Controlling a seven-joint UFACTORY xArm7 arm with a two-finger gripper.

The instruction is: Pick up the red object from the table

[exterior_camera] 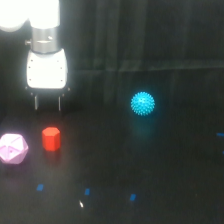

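Observation:
The red object [51, 138], a small red-orange faceted block, rests on the black table [150, 170] at the exterior view's left. My gripper [47, 107] hangs from its white body above and slightly behind the block, apart from it. Its two thin dark fingers [36, 102] point downward with a gap between them and nothing held, so it is open.
A pink polyhedron [12, 148] lies just to the exterior view's left of the red block. A spiky cyan ball [143, 103] sits further to the right. Small blue marks [87, 191] dot the near part of the table.

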